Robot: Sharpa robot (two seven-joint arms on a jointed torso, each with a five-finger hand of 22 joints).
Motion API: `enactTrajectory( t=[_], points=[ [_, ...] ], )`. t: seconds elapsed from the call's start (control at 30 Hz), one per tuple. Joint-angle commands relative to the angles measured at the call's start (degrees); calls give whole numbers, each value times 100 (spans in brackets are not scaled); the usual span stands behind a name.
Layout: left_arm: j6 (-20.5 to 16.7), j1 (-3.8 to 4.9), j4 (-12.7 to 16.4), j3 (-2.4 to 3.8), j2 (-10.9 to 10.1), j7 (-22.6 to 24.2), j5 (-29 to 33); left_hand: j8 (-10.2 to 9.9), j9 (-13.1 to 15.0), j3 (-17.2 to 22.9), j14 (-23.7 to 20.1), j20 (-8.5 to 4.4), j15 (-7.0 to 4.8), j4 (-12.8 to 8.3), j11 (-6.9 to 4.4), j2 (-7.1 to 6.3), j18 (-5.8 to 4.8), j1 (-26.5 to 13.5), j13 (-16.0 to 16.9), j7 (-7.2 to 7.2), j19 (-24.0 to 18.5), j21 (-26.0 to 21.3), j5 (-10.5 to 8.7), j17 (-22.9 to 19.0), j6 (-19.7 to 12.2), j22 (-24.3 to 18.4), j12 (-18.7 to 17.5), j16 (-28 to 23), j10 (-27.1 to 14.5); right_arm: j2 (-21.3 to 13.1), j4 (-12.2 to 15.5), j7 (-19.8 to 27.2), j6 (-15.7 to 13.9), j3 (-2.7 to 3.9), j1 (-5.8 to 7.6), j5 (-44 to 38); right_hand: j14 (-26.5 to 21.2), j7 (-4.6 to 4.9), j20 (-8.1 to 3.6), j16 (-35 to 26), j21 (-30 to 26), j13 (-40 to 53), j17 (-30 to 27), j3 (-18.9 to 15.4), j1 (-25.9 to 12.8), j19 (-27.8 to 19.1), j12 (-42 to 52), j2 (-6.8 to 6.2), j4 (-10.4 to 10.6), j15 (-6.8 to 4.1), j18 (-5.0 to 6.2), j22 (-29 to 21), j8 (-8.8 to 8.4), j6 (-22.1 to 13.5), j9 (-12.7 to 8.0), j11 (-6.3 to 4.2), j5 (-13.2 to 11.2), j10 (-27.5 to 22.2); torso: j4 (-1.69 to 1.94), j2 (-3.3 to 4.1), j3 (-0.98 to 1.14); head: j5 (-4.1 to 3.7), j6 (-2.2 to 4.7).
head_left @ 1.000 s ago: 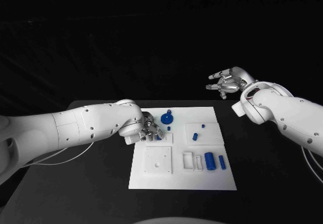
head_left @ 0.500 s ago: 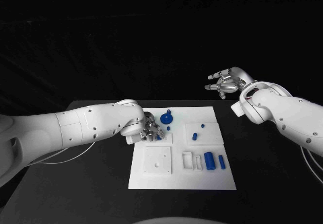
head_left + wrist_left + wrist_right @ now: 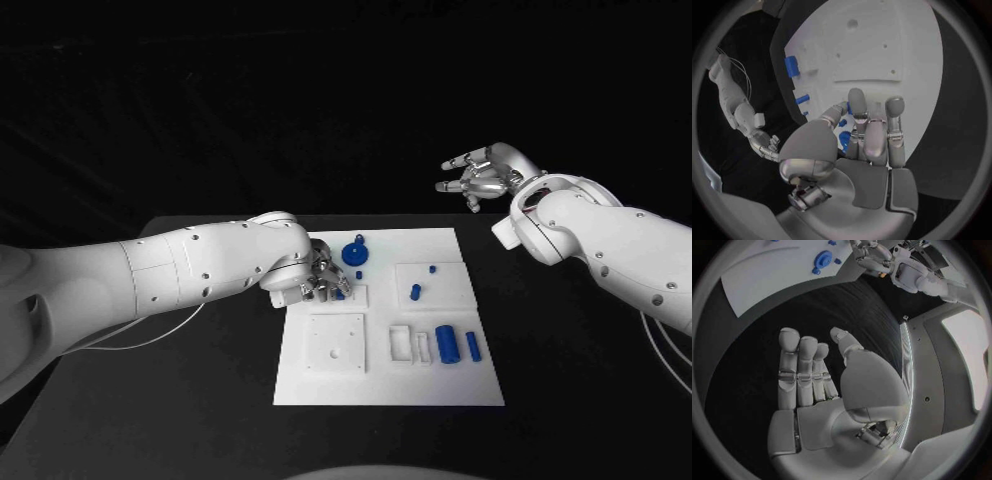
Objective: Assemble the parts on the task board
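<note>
blue part (image 3: 844, 140) half hidden behind left robot hand (image 3: 861, 145)

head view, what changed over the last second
Hardly anything. The left hand still hovers low over the board near a small blue part, and the right hand stays raised and open behind the table. The parts lie as before.

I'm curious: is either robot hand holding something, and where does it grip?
Right hand holds nothing. Left hand rests over a blue part; whether it grips cannot be told.
</note>
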Motion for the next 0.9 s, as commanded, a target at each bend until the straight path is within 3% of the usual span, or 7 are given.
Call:
enactTrajectory(
  t=[0.03, 0.2, 0.3, 0.4, 0.53, 0.67, 0.9],
  points=[
    [42, -36, 9, -22, -1, -35, -106, 8, 5, -94, 7, 22, -38, 35, -238, -20, 13, 69, -14, -866, 3, -45, -95, -38, 1097, 2, -50, -50, 84, -4, 14, 17, 76, 2, -2, -53, -29, 4, 5, 1, -35, -5, -7, -9, -57, 207, -19, 13, -33, 8, 91, 212, -5, 8, 3, -5, 37, -41, 7, -5, -8, -11, 11],
    [10, -38, 40, -22, -44, 7, -231, 7, -44, -334, 6, 21, -38, 235, -239, -259, 4, 111, -35, -875, 1, -155, -353, -79, 1069, 15, -76, -75, 91, -14, 15, 24, 81, 2, -3, -53, -33, 7, 5, -5, -60, -12, -11, -8, -63, 203, -27, -6, -29, 8, 93, 207, -5, -22, 2, -6, 215, -46, 7, 0, -14, -22, 11],
    [-2, -39, 56, -22, -69, 22, -283, 7, -63, -465, 5, 19, -41, 374, -240, -395, 0, 68, -40, -887, 3, -180, -678, -92, 1081, 21, -81, -85, 86, -18, 15, 29, 78, 2, -7, -54, -36, 7, 6, -8, -76, -15, -14, -12, -75, 200, -29, -14, -22, 9, 93, 204, -7, -43, 1, -5, 229, -42, 7, -5, -14, -23, 11],
    [-19, -39, 66, -21, -86, 32, -309, 8, -95, -554, 4, 12, -44, 742, -243, -628, -7, 133, -45, -900, 10, -220, -1123, -102, 1121, 32, -85, -93, 86, -21, 13, 29, 74, 2, -11, -53, -38, 8, 7, -10, -86, -16, -15, -20, -82, 199, -30, -22, -17, 10, 94, 201, -8, -62, 0, -4, 227, -42, 11, -2, -14, -33, 5],
    [-41, -39, 78, -21, -105, 40, -324, 11, -107, -515, 4, 0, -48, 1373, -242, -930, -20, 369, -53, -896, 35, -273, -1432, -111, 1164, 76, -84, -102, 86, -21, 12, 30, 70, 2, -19, -53, -38, 9, 8, -13, -102, -19, -19, -30, -86, 198, -32, -22, -5, 11, 95, 197, -7, -78, 0, -3, 230, -42, 10, -4, -14, -36, 16],
    [-31, -40, 93, -20, -124, 42, -330, 13, -85, -495, 4, 2, -50, 1690, -244, -1021, -14, 412, -57, -887, 48, -312, -1869, -101, 1197, 102, -79, -97, 89, -22, 11, 47, 45, 2, -27, -47, -33, 8, 8, -31, -158, -33, -36, -37, -69, 202, -41, -9, 28, 10, 99, 180, -5, -80, 1, -5, 239, -40, 10, -2, -13, -24, 14],
    [-53, -41, 120, -20, -167, 61, -335, 12, -65, -504, 4, 2, -54, 1973, -241, -1119, -8, 391, -66, -887, 78, -349, -2126, -100, 1221, 163, -77, -101, 86, -21, 2, 66, 16, 2, -40, -22, -25, 9, 5, -44, -176, -44, -48, 2, -92, 210, -45, 4, 50, 7, 98, 173, -6, -65, 1, -7, 261, -34, 6, -3, -5, -22, 32]
  ],
)
